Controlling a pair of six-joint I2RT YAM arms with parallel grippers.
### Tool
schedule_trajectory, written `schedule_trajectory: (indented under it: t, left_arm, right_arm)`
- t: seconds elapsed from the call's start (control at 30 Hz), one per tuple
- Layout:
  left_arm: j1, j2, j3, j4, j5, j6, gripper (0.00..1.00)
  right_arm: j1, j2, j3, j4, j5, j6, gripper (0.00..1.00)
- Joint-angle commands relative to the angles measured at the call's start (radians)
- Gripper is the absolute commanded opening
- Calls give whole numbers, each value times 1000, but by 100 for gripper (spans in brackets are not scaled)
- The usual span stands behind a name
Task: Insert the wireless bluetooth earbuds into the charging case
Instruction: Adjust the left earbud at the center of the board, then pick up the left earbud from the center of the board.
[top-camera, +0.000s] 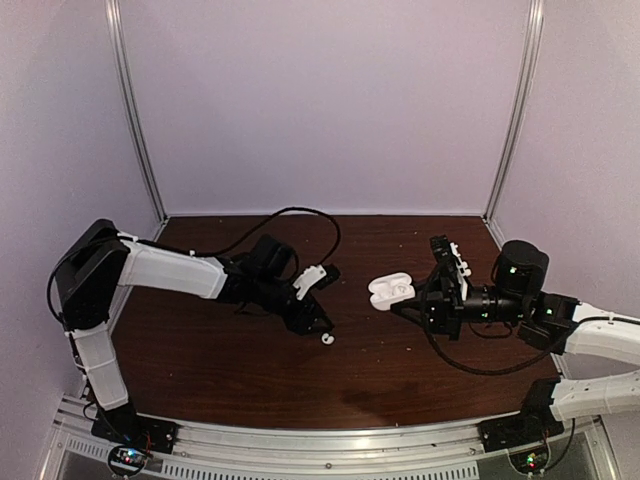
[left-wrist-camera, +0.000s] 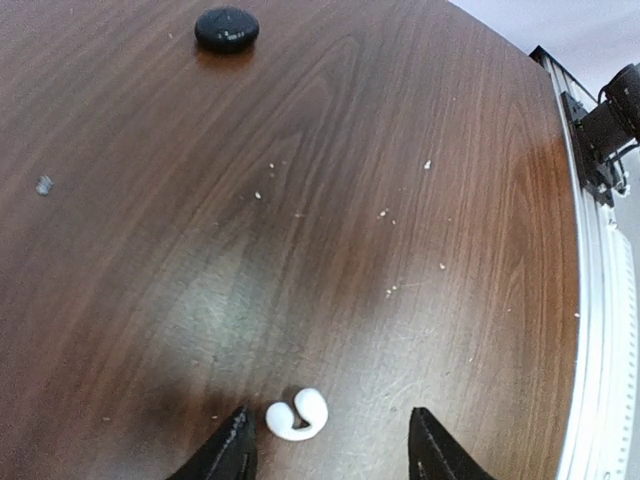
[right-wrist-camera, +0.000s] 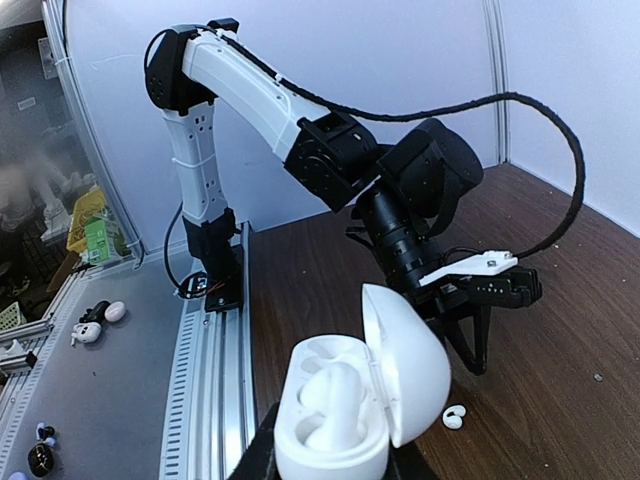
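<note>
Left claw is held apart around a white earbud; right claw is clamped on the charging case.
The earbud is seen lying on the desk between the two left fingertips, just beside the left-hand one in the wrist view. The case is held with its lid swung open, and a second white earbud is seated inside. A black round puck is seen well apart, farther along the desk.

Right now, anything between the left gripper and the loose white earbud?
Nothing: left wrist view shows only bare table between left gripper and white earbud.
</note>
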Motion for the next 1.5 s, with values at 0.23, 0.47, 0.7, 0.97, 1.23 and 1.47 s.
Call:
schedule_trajectory:
  t: [0.23,0.47,0.7,0.97,1.23,1.47]
  left_arm:
    - [-5,-201,-204,182,-76,599,54]
    - [-11,-81,-109,74,-23,765,51]
    - [-30,-11,-65,11,-57,829,41]
    - [-40,41,-33,-24,-79,858,35]
    - [-40,102,10,-53,-86,870,33]
    - [-40,132,52,-67,-95,883,32]
  right_arm:
    - [-4,-12,-11,25,-19,1,0]
    - [-4,-15,-13,24,-14,4,0]
    - [-5,-13,-17,27,-12,5,0]
    - [-5,-7,-21,25,-8,1,0]
    - [-5,-8,-24,25,-3,1,0]
    - [-4,-10,-26,21,5,1,0]
